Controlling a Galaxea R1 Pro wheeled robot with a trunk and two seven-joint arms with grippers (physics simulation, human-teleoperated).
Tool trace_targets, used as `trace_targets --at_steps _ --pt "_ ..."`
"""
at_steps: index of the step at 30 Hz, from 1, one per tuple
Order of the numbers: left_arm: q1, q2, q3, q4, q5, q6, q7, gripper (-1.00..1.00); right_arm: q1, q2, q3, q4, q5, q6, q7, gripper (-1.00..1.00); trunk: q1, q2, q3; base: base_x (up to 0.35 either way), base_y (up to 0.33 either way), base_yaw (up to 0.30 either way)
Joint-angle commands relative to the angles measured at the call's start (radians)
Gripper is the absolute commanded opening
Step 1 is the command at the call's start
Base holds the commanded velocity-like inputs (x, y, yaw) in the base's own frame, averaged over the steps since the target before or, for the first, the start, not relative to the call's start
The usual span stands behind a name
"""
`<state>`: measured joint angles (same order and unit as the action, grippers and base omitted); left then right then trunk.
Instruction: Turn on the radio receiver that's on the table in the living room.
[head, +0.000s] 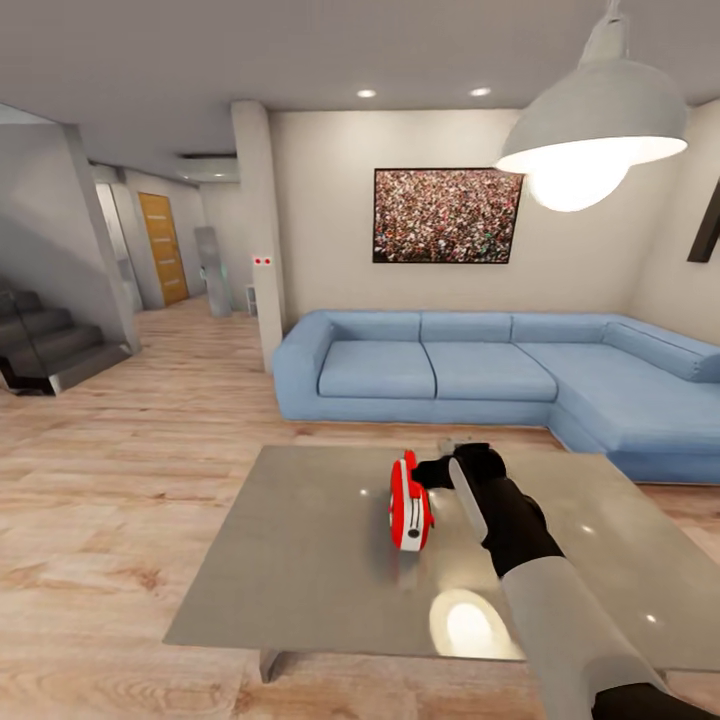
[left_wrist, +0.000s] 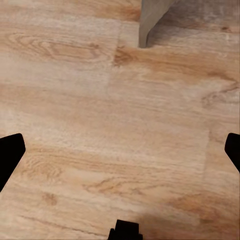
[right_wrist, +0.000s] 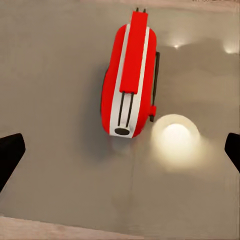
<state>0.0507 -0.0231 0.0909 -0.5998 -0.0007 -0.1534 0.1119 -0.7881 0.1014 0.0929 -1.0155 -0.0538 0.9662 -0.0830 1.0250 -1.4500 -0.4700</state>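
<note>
Now radio receiver (head: 410, 503) stands on edge mid-table (head: 300, 560), narrow side up, handle visible from my right wrist camera. My right gripper (head: 440, 470) sits at radio's 1 o'clock, just beside it, fingers (right_wrist: 11, 155) spread wide, holding nothing — I judge poised to press switch. Left gripper (left_wrist: 120, 150) open too, parked over wood floor (left_wrist: 100, 100) near table leg (left_wrist: 152, 20).

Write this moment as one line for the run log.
right gripper: open, beside radio receiver | radio: on table | left gripper: open, over floor
</note>
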Motion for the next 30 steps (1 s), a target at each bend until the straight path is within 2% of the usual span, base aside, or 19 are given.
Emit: trace_targets --at_steps 1,10,21,30 --pt "0.000 0.000 0.000 0.000 0.000 0.000 0.000 1.00 0.001 0.000 0.000 0.000 -0.001 0.001 0.001 1.00 0.000 0.000 0.000 0.266 0.223 0.000" --pt "0.000 0.000 0.001 0.000 -0.003 -0.002 0.000 1.00 0.000 0.000 -0.002 0.000 -0.008 0.005 0.003 1.00 0.000 0.000 0.000 0.146 0.195 0.000" --pt "0.000 0.000 0.001 0.000 -0.007 -0.003 0.001 1.00 0.000 -0.001 -0.005 0.000 -0.004 0.004 0.000 1.00 0.000 0.000 0.000 0.011 0.014 0.000" --pt "0.000 0.000 0.001 0.000 -0.007 -0.003 0.001 1.00 0.000 -0.024 -0.020 -0.001 0.001 -0.002 -0.003 1.00 0.000 0.000 0.000 0.000 0.000 0.000"
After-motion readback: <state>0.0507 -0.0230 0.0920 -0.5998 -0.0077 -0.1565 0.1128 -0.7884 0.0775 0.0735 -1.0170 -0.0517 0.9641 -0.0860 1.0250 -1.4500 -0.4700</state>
